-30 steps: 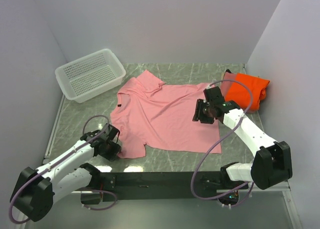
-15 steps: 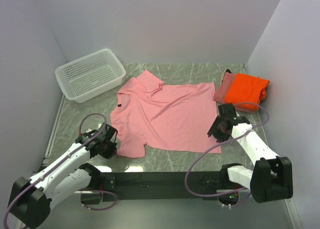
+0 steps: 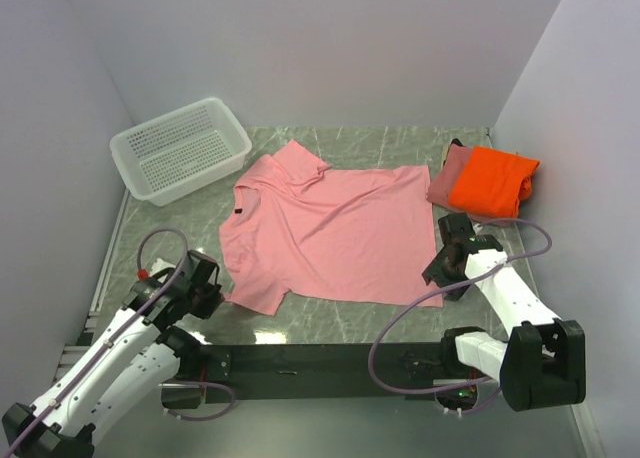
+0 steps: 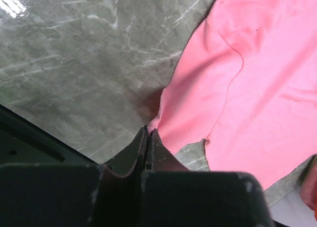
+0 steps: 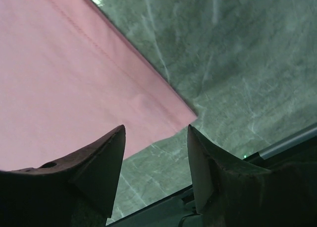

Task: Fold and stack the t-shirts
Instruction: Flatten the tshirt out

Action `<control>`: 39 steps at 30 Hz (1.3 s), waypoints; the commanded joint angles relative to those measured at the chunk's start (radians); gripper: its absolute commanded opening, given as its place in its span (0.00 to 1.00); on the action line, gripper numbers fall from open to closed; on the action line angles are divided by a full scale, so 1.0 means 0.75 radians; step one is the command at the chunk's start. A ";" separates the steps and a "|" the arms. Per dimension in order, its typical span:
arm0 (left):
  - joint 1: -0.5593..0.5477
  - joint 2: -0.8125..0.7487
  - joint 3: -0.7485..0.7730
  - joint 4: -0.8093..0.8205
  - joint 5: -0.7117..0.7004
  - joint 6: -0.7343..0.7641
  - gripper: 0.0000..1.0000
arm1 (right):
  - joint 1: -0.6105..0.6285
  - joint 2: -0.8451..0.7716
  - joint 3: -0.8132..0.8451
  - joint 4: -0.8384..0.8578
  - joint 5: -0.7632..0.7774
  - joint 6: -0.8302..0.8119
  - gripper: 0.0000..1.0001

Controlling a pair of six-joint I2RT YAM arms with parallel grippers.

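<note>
Left wrist: left pincer (image 4: 147, 133) seemingly nips pink t-shirt (image 4: 257, 88), contact hidden.

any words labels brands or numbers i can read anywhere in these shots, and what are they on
No text can be read in any of the three views.
Light pink t-shirt: a small dark tag sits at the neck opening, too small to read.
Orange t-shirt: no print shows.
White basket: plain perforated plastic, no label shows.
</note>
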State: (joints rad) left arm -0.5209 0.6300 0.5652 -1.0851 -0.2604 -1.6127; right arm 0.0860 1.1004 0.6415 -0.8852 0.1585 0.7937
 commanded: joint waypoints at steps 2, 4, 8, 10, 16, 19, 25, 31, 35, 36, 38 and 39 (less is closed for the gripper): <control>-0.005 -0.042 0.022 -0.034 -0.015 0.019 0.00 | -0.012 0.020 -0.023 -0.061 0.069 0.099 0.60; -0.005 -0.040 0.013 -0.024 -0.001 0.023 0.00 | -0.008 0.026 -0.035 -0.059 0.079 0.103 0.59; -0.005 -0.020 -0.003 0.019 0.018 0.048 0.00 | -0.010 0.052 -0.029 -0.057 0.130 0.132 0.56; -0.005 -0.001 0.005 0.025 0.018 0.062 0.00 | -0.010 0.071 -0.035 -0.049 0.126 0.134 0.54; -0.005 0.054 0.068 0.029 -0.003 0.103 0.01 | -0.010 0.116 -0.056 -0.006 0.140 0.151 0.45; -0.005 0.074 0.101 0.015 -0.015 0.117 0.00 | -0.010 0.138 -0.066 0.012 0.142 0.151 0.40; -0.005 0.064 0.114 -0.003 -0.011 0.117 0.00 | -0.010 0.159 -0.080 0.045 0.163 0.165 0.33; -0.005 0.037 0.108 -0.026 -0.007 0.107 0.01 | -0.004 0.175 -0.101 0.082 0.153 0.177 0.29; -0.005 0.029 0.101 -0.026 0.001 0.103 0.01 | 0.038 0.171 -0.103 0.070 0.169 0.214 0.30; -0.005 0.029 0.101 -0.026 0.001 0.101 0.00 | 0.049 0.169 -0.099 0.064 0.179 0.224 0.31; -0.005 0.027 0.101 -0.024 0.001 0.101 0.00 | 0.071 0.157 -0.105 0.053 0.173 0.249 0.32; -0.005 0.025 0.105 -0.028 -0.001 0.101 0.00 | 0.075 0.153 -0.113 0.063 0.163 0.259 0.33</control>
State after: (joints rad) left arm -0.5209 0.6605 0.6140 -1.0866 -0.2558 -1.5394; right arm 0.1211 1.2236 0.5827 -0.8570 0.2623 0.9287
